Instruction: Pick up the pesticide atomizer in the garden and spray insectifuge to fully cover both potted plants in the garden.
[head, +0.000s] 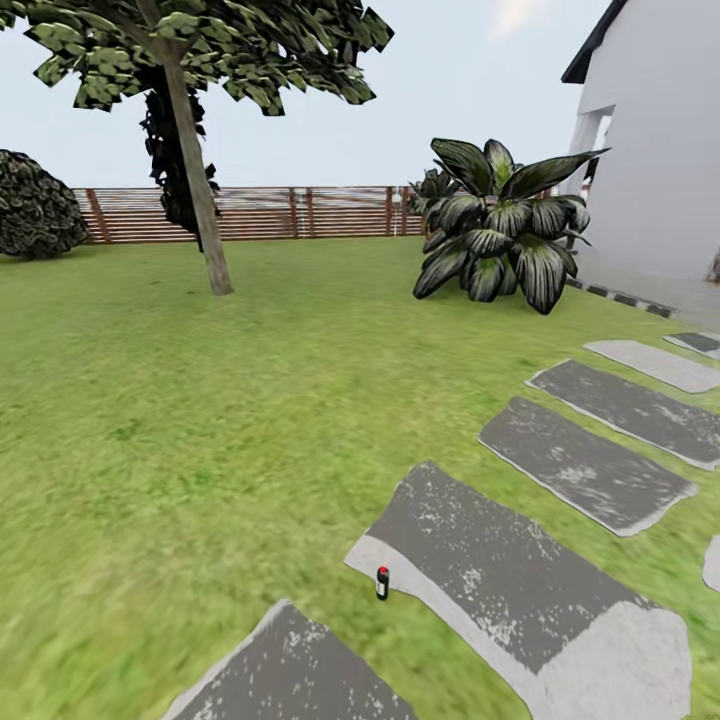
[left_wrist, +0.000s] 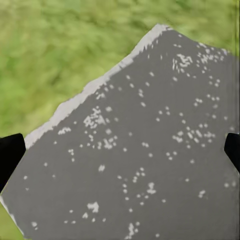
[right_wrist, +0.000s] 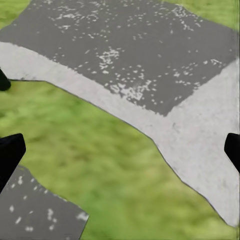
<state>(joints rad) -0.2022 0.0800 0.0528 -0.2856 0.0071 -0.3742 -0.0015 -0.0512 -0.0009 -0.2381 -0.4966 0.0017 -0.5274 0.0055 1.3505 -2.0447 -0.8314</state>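
The pesticide atomizer (head: 382, 582), a small dark bottle with a reddish top, stands upright on the grass at the pale edge of a grey stepping stone (head: 500, 575), low in the head view. A dark shape (right_wrist: 3, 80) at the border of the right wrist view may be that bottle. My left gripper (left_wrist: 120, 152) hangs open above a speckled grey stone (left_wrist: 150, 150), with nothing between its fingers. My right gripper (right_wrist: 120, 150) is open too, over the strip of grass (right_wrist: 100, 150) between two stones. The potted plants are in view near the house.
A row of flat stepping stones (head: 585, 465) runs toward a white house (head: 650, 140) at the right. A large broad-leaved plant (head: 500, 225), a tree (head: 200, 180), a dark bush (head: 35, 205) and a brown slatted fence (head: 260, 212) border the lawn (head: 200, 400).
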